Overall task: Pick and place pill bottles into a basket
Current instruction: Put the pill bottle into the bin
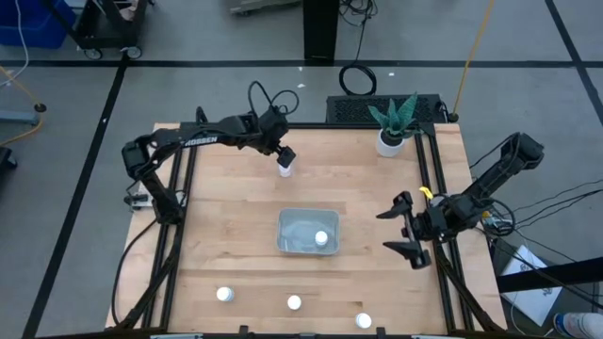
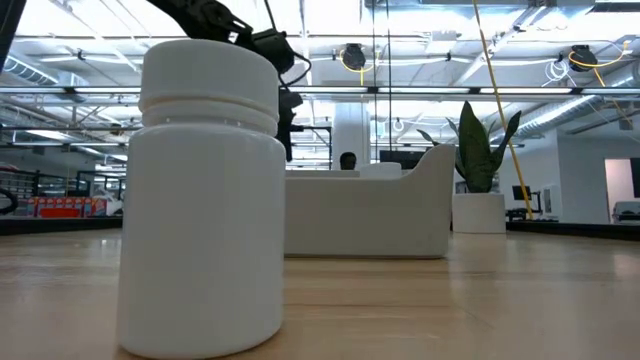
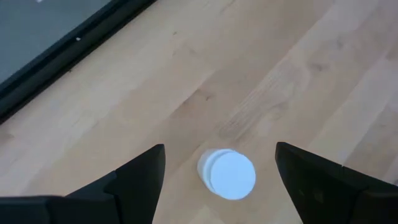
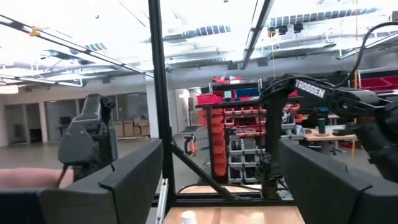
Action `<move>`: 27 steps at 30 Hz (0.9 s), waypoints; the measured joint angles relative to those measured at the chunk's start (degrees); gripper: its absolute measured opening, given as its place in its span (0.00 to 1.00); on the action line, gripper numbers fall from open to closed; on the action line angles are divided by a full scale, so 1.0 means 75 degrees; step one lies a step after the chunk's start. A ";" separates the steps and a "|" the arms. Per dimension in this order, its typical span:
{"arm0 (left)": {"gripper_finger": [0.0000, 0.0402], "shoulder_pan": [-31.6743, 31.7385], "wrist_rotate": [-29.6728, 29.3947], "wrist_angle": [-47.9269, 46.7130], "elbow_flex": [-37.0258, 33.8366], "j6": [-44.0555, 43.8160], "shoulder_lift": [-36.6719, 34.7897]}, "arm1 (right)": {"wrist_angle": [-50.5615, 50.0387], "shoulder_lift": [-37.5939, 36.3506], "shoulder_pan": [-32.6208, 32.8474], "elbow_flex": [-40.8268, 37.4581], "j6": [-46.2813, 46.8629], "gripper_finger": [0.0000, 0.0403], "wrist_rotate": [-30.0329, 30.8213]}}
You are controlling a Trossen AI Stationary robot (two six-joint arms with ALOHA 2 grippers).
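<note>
While nothing crowds the middle, plenty of bare pale wood grain on the table (image 1: 236, 245) all around the basket (image 1: 292, 244), with black rails along both side edges. Taking the basket as the landmark: rectangular, rounded corners, low opaque grey-blue walls, sitting near the table's centre with one white pill bottle (image 1: 321, 238) standing inside by its right wall. Toward the far edge from the basket, over by the right rail, a white pot with a spiky green plant (image 1: 391, 135).

Left gripper (image 1: 285, 161) reaching in beyond the basket's far side, poised right over a bottle there (image 3: 227, 173), dark fingers (image 3: 134, 183) spread wide on either side of the round smooth cap, not touching it. Right gripper (image 1: 407, 229) hanging off to the basket's right near the rail, jaws wide too, gripping nothing.

Closer than the basket, along the near edge, three more little cylinders well apart: near-left bottle (image 1: 223, 295), near-middle bottle (image 1: 294, 303), near-right bottle (image 1: 364, 321). One of them huge up close in the low view, smooth cap, matte plastic.
</note>
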 joint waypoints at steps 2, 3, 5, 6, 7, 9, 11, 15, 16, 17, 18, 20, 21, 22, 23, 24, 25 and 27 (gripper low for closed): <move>0.76 -0.0007 0.0007 -0.0050 0.0000 0.0000 0.0055 | -0.0002 0.0000 0.0058 0.0000 -0.0001 0.77 0.0000; 0.77 -0.0013 0.0015 -0.0143 -0.0005 -0.0002 0.0069 | -0.0002 0.0000 0.0079 0.0000 0.0002 0.77 0.0000; 0.78 -0.0066 0.0078 -0.0161 -0.0003 -0.0031 0.0130 | -0.0002 0.0003 0.0092 0.0000 0.0004 0.77 0.0000; 0.78 -0.0090 0.0118 -0.0198 -0.0003 -0.0029 0.0148 | -0.0002 0.0003 0.0092 0.0000 0.0026 0.77 0.0000; 0.79 -0.0105 0.0138 -0.0295 -0.0005 -0.0023 0.0160 | -0.0002 0.0001 0.0092 0.0000 0.0032 0.77 0.0003; 0.80 -0.0158 0.0147 -0.0366 -0.0006 -0.0020 0.0159 | -0.0002 0.0001 0.0092 0.0000 0.0034 0.77 0.0005; 0.80 -0.0188 0.0150 -0.0323 -0.0006 -0.0028 0.0158 | 0.0001 0.0024 0.0092 0.0000 0.0094 0.77 0.0006; 0.80 -0.0178 0.0156 -0.0343 -0.0006 -0.0054 0.0158 | -0.0002 0.0102 0.0083 0.0000 0.0203 0.77 0.0006; 0.80 -0.0170 0.0180 -0.0353 -0.0006 -0.0069 0.0158 | 0.0001 0.0113 0.0083 0.0000 0.0203 0.77 0.0006; 0.80 -0.0168 0.0191 -0.0356 -0.0006 -0.0087 0.0158 | 0.0004 0.0119 0.0083 0.0000 0.0203 0.77 0.0006; 0.80 -0.0168 0.0195 -0.0343 -0.0006 -0.0147 0.0192 | 0.0009 0.0120 0.0083 0.0000 0.0203 0.77 0.0006; 0.81 -0.0173 0.0208 -0.0300 -0.0006 -0.0195 0.0282 | 0.0042 0.0119 0.0085 0.0000 0.0203 0.77 0.0006; 0.81 -0.0176 0.0203 -0.0353 -0.0006 -0.0193 0.0308 | 0.0041 0.0119 0.0086 0.0000 0.0205 0.77 0.0005; 0.82 -0.0179 0.0176 -0.0400 -0.0014 -0.0181 0.0355 | 0.0039 0.0119 0.0086 0.0000 0.0218 0.77 0.0006; 0.82 -0.0189 0.0167 -0.0329 -0.0012 -0.0164 0.0427 | 0.0039 0.0119 0.0086 0.0000 0.0232 0.77 0.0006; 0.82 -0.0194 0.0193 -0.0242 -0.0001 -0.0162 0.0486 | 0.0037 0.0122 0.0086 0.0000 0.0232 0.77 0.0006; 0.81 -0.0184 0.0196 -0.0264 -0.0003 -0.0160 0.0551 | 0.0039 0.0122 0.0086 0.0000 0.0232 0.77 0.0006; 0.81 -0.0179 0.0185 -0.0360 -0.0017 -0.0143 0.0677 | 0.0033 0.0119 0.0086 0.0000 0.0230 0.77 0.0006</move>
